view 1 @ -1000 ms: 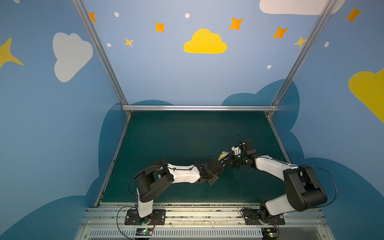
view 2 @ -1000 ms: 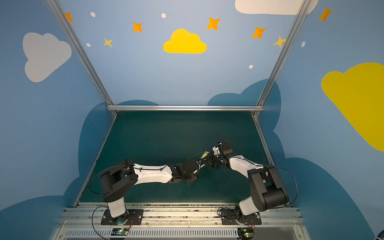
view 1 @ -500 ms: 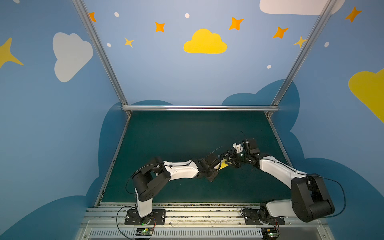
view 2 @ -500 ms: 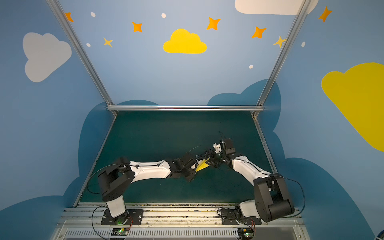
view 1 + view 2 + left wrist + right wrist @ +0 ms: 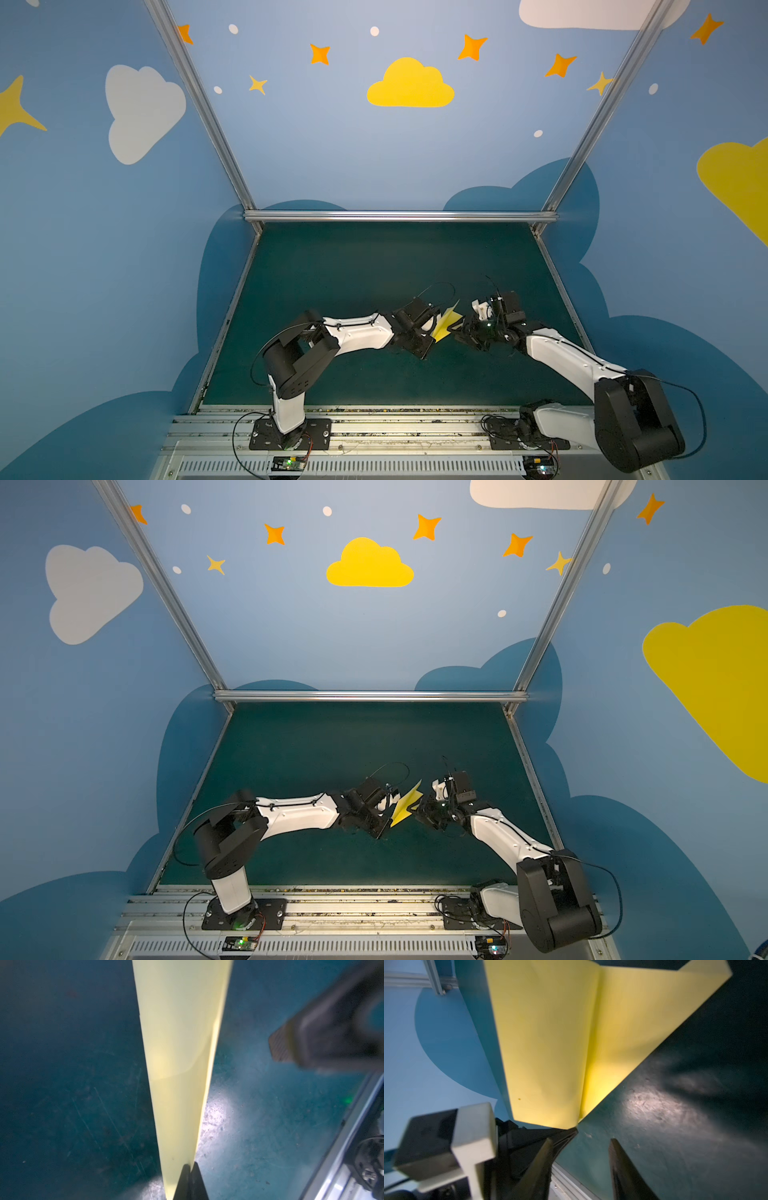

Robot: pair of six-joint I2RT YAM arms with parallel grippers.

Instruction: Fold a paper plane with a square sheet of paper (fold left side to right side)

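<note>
The square sheet of paper is folded into a pale yellow paper plane (image 5: 446,326) (image 5: 406,807), held above the green mat near the middle. My left gripper (image 5: 432,332) (image 5: 190,1167) is shut on its narrow end, and the body runs away from the jaws (image 5: 182,1043). In the right wrist view the plane's wings (image 5: 571,1043) spread wide, with the left fingers (image 5: 542,1136) pinching the tip. My right gripper (image 5: 464,332) (image 5: 580,1141) stands open just right of the plane, nothing between its fingers. One right finger (image 5: 301,1043) shows blurred in the left wrist view.
The green mat (image 5: 374,266) is walled by blue painted panels and aluminium posts, with a rail (image 5: 399,216) along the back. The front rail (image 5: 395,428) carries both arm bases. Cables loop above each wrist.
The two grippers have drawn a little apart, the left one turning almost in place and the right one moving to the right. The plane stays in the left gripper and shows more between them.
</note>
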